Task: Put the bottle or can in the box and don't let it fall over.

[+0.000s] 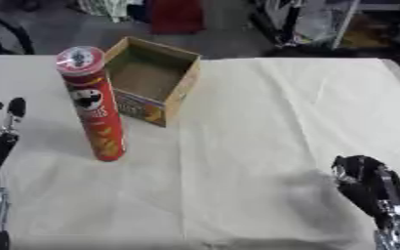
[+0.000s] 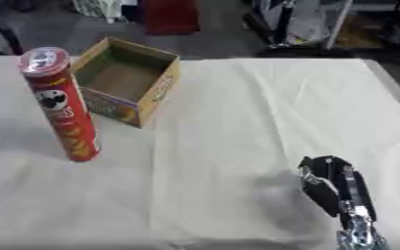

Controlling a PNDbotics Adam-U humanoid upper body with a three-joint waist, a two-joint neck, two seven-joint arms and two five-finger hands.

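Observation:
A tall red chip can with a red lid stands upright on the white cloth, just left of and in front of an open cardboard box. The box is empty and sits left of centre toward the back of the table. My left hand shows at the left edge, fingers straight and pointing up, a short way left of the can and not touching it. My right hand rests near the lower right corner, fingers curled, holding nothing, far from the can.
A white cloth covers the table, with a fold running down its middle. Beyond the far edge are a dark floor, a red object and cluttered shelves.

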